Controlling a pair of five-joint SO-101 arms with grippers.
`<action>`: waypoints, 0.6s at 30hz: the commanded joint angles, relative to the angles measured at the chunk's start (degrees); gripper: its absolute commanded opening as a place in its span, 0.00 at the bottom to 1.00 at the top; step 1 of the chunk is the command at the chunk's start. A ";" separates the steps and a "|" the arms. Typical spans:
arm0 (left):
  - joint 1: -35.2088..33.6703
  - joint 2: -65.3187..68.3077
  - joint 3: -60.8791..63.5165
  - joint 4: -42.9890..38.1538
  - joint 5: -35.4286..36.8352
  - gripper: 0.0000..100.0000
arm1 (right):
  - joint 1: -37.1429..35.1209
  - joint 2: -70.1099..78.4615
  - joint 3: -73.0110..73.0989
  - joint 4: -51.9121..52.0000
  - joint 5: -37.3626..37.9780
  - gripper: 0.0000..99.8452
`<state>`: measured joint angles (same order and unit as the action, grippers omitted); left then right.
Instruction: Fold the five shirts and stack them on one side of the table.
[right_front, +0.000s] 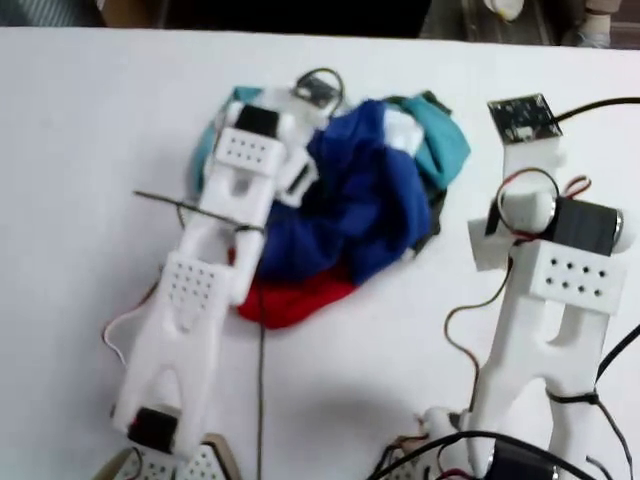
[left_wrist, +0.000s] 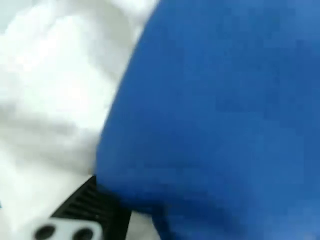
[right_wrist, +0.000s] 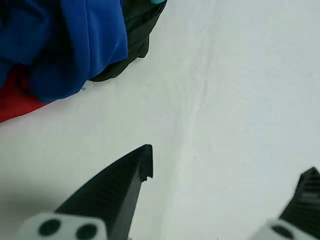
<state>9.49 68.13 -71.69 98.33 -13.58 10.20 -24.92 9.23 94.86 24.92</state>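
Shirt pile (right_front: 350, 210) near right tool (right_wrist: 227, 167), not touching.

White tabletop (right_front: 90, 200); dim clutter (right_front: 500, 15) beyond far edge

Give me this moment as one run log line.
left end effector: at blue shirt | right end effector: open, above table | shirt pile: unfolded

My left arm (right_front: 205, 270) stretches from the lower left of the frame up to the upper middle. My right arm (right_front: 545, 330) rises along the right side, and my right gripper (right_wrist: 230, 162) hangs spread wide, pointing down.
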 joint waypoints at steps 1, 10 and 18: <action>-5.27 2.29 1.27 4.04 -2.11 0.10 | 0.40 -0.31 -2.20 0.40 0.62 0.44; -28.57 -2.02 3.65 4.04 0.18 0.03 | 0.40 0.04 -2.20 0.04 0.44 0.44; -55.47 -20.84 3.56 3.34 -0.09 0.03 | 0.13 0.13 -2.20 -1.01 0.18 0.44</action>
<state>-35.34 58.29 -67.91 101.05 -13.67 10.20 -24.92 9.23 94.77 24.92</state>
